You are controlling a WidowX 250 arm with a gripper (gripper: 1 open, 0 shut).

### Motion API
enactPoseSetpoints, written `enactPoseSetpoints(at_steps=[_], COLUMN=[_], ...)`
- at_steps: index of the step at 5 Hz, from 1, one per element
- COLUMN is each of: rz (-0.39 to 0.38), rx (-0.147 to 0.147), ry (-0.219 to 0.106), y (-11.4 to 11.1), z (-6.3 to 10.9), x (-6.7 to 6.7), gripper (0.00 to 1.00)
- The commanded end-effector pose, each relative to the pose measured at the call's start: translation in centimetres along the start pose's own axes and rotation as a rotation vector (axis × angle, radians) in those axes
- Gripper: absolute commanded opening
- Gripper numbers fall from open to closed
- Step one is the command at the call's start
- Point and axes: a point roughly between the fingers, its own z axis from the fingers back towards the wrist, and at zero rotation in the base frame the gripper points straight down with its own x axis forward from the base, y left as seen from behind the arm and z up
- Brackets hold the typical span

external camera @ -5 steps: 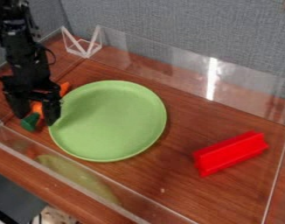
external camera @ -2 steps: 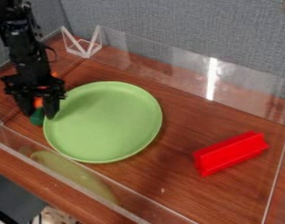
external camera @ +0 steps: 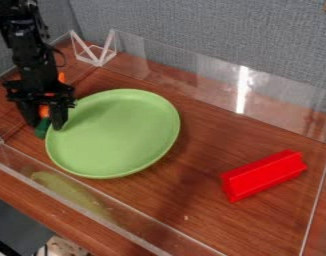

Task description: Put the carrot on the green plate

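Note:
The carrot point(external camera: 44, 118) is a small orange piece with a dark green end. It sits at the left edge of the green plate point(external camera: 119, 140), just by its rim. My gripper point(external camera: 43, 125) points straight down over it, its black fingers shut on the carrot from either side. The fingers hide most of the carrot, and I cannot tell whether it still rests on the wooden table. The large, round, light-green plate lies flat with nothing on it.
A red rectangular block point(external camera: 263, 175) lies on the wooden table point(external camera: 206, 130) to the right of the plate. A clear acrylic stand point(external camera: 92, 47) is at the back left. Clear acrylic walls point(external camera: 246, 85) fence the table at the back, right and front.
My fingers have closed in on the carrot. Gripper and carrot have shifted slightly up and back in the picture, and the plate has slid a little to the left. The red block has not moved.

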Motion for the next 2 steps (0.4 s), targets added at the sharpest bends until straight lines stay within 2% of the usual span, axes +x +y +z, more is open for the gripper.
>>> enactPoseSetpoints(at_steps=[1, 2], rz=[-0.117, -0.225], rx=[0.015, 0.024], ry=[0.011, 0.024], y=[-0.48, -0.65], z=[-0.17, -0.28], x=[-0.29, -0.72], gripper=[0.00, 1.00])
